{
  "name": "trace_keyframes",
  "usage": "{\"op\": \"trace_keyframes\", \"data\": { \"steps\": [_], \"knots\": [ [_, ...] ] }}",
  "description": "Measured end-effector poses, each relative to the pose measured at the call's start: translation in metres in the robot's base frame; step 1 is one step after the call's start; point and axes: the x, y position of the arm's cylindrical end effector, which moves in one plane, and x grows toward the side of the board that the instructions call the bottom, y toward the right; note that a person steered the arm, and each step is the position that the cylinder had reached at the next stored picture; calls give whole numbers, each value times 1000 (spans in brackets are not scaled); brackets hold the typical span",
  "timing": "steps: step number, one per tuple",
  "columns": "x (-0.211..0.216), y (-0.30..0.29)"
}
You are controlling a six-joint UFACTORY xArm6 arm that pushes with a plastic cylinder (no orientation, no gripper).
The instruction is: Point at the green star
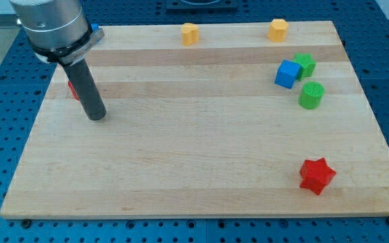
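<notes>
The green star (pixel 306 63) sits near the board's right edge, in the upper part of the view, touching a blue cube (pixel 287 73) on its left. A green cylinder (pixel 311 95) stands just below them. My tip (pixel 96 116) rests on the board at the view's left, far from the green star. A red block (pixel 73 89) is partly hidden behind the rod, just left of it.
Two orange blocks (pixel 190 33) (pixel 278 30) sit along the board's top edge. A red star (pixel 315 176) lies at the lower right. A small blue block (pixel 95 29) peeks out by the arm at the top left. The wooden board (pixel 194 155) lies on a blue perforated table.
</notes>
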Motion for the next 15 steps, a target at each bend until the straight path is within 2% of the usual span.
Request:
{"op": "trace_keyframes", "data": {
  "steps": [3,6,7,9,10,11,12,15],
  "knots": [
    [-32,0],
    [-35,3],
    [-35,52],
    [-35,210],
    [-35,214],
    [-10,238],
    [8,300],
    [-5,304]
  ]
}}
